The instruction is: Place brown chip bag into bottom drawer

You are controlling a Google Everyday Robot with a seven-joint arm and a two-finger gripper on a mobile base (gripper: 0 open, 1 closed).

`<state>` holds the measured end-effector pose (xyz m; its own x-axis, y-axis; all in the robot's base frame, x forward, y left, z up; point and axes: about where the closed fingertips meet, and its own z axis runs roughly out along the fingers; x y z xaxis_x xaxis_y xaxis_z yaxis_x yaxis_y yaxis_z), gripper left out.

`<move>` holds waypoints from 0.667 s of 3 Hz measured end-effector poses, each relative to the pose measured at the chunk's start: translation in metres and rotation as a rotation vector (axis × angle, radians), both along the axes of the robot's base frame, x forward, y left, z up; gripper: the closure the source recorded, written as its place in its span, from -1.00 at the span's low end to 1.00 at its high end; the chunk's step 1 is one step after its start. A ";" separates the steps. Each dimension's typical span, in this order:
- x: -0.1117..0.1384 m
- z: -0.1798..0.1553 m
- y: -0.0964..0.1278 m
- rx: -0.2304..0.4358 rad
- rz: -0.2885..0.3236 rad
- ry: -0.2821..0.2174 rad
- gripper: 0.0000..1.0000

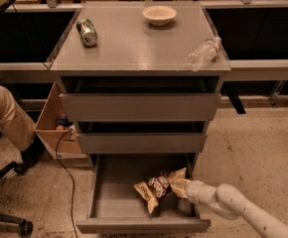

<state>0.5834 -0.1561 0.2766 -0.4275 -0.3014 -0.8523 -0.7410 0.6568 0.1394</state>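
Brown chip bag [155, 188]: crinkled, dark brown, tan-yellow ends, white lettering. It sits tilted inside the open bottom drawer [113, 205], right of centre. Gripper [182, 187] is at the bag's right end; whether it grips, cannot tell.

The brown chip bag [156, 188] looked crinkly and glossy; the bottom drawer [115, 190] was matt grey. The gripper [182, 187], lower right, appeared smooth white plastic.

brown chip bag [155, 189] tilted inside open bottom drawer [115, 198] | pincer [181, 188] at bag's right
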 end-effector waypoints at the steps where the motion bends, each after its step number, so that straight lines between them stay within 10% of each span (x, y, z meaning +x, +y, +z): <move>1: 0.016 -0.049 0.000 -0.004 -0.054 0.034 1.00; 2: 0.022 -0.073 0.001 0.004 -0.083 0.055 1.00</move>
